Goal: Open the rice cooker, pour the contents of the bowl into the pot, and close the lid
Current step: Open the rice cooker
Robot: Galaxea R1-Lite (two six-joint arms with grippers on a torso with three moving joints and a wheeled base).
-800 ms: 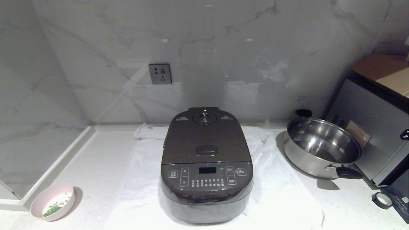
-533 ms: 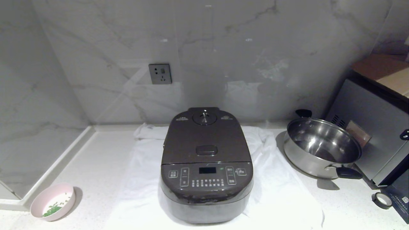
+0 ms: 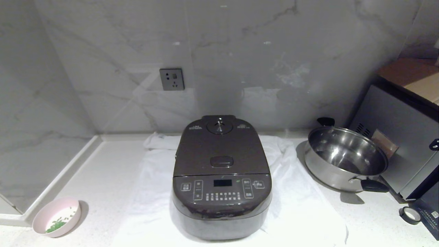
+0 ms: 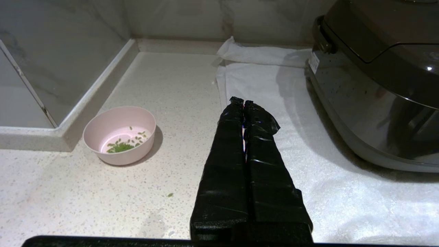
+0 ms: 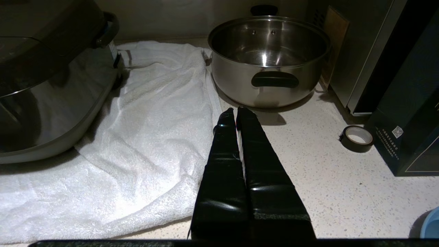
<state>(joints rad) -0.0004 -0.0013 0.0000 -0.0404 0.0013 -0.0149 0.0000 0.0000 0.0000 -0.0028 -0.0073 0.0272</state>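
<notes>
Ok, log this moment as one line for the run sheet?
stage: not started | rice cooker lid: closed | bowl: on counter, greens inside | left end effector: shut, empty | right end effector: shut, empty

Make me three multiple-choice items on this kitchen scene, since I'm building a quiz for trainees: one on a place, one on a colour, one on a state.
1. Where does the bowl stand, seen from the head view?
A. On the counter, left of the cooker
B. Inside the steel pan
C. On top of the cooker

2. What colour are the bits in the bowl?
A. Red
B. Green
C. Black

3. How is the lid?
A. Raised upright
B. Taken off and laid on the towel
C. Shut

Answers:
1 A: the bowl sits on bare counter at the left, apart from the towel and the cooker.
2 B: the left wrist view shows small green bits on its white inside.
3 C: the lid lies flat on the cooker, so no inner pot shows.
</notes>
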